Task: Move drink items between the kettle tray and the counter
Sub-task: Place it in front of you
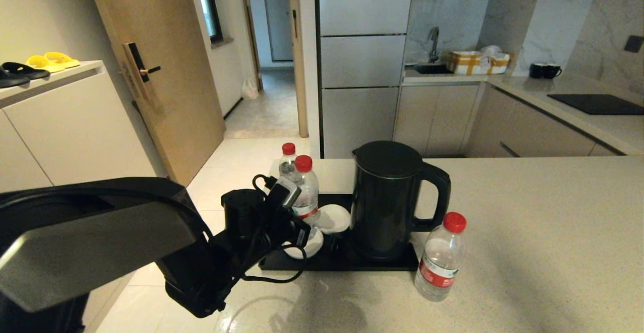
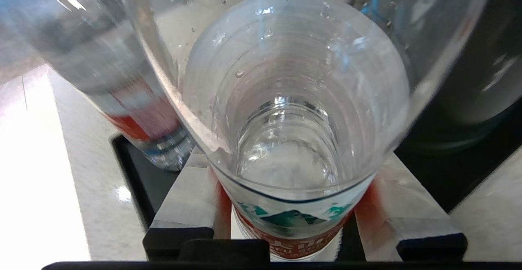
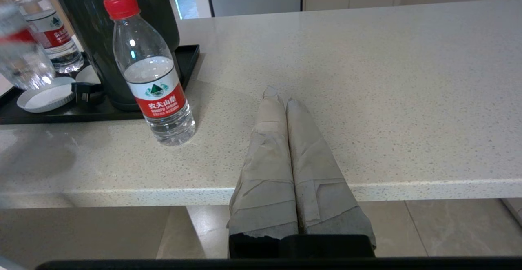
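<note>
Head view shows my left gripper (image 1: 302,222) over the left part of the kettle tray (image 1: 392,264), to the left of the black kettle (image 1: 385,197). My left fingers (image 2: 191,196) are clamped on a water bottle (image 1: 306,192), one on each side of its red-and-white label. This held bottle has a red cap and it looks a little above the tray, but I cannot tell if its bottom touches anything. Two white saucers (image 1: 334,218) lie on the tray, one between the held bottle and the kettle, the other at the tray's near left. A second water bottle (image 1: 288,161) stands behind the held one, further from me, at the far left corner of the tray.

A third water bottle (image 1: 440,264) stands upright on the counter (image 1: 543,232), just off the tray's near right corner and near the kettle's handle. It is partly filled.

My right gripper (image 3: 281,98) is over the counter edge, well to the right of the kettle, with its two taped fingers (image 3: 269,139) pressed together and holding nothing.
</note>
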Tool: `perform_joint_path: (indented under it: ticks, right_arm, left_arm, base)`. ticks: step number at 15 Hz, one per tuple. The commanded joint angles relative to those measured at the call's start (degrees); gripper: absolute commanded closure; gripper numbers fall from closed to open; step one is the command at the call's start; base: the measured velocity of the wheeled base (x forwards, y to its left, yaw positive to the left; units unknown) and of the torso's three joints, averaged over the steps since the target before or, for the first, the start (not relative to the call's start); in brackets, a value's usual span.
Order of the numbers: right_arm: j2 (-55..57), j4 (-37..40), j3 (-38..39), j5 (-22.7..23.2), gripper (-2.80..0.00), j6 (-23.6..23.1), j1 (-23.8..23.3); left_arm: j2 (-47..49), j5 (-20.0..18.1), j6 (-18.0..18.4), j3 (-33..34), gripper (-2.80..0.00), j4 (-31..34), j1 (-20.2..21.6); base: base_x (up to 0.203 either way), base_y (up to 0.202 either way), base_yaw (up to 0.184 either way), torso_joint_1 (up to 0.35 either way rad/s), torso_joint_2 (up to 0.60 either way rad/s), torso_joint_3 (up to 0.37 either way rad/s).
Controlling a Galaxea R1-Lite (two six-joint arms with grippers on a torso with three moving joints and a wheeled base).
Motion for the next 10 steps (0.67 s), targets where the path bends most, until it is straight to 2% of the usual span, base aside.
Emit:
perform_joint_path:
  ticks: [1,4,7,8,10]
  right_arm:
    - [0.1,0.0,0.0,0.0,0.0,0.0,0.0]
    - [0.0,0.0,0.0,0.0,0.0,0.0,0.0]
    - [0.1,0.0,0.0,0.0,0.0,0.0,0.0]
    - [0.1,0.0,0.0,0.0,0.0,0.1,0.0]
    - [0.1,0.0,0.0,0.0,0.0,0.0,0.0]
  left_arm:
    - [-6.5,0.2,-0.6,1.4,0.0,0.4,-0.8]
    - [-17.0,0.7,-1.6,2.4,0.0,8.3,-2.3]
    - [-30.5,1.0,-6.7,2.6,0.0,22.8,-5.1]
    - [-33.8,1.3,-8.8,2.9,0.0,27.4,-7.9]
    - [-36.6,4.0,-11.6,3.7,0.0,31.7,-15.3]
  base:
    - [0.0,0.0,0.0,0.0,0.0,0.0]
    - [0.0,0.0,0.0,0.0,0.0,0.0]
    - [0.0,0.0,0.0,0.0,0.0,0.0]
    - [0.0,0.0,0.0,0.0,0.0,0.0]
    - [0.0,0.0,0.0,0.0,0.0,0.0]
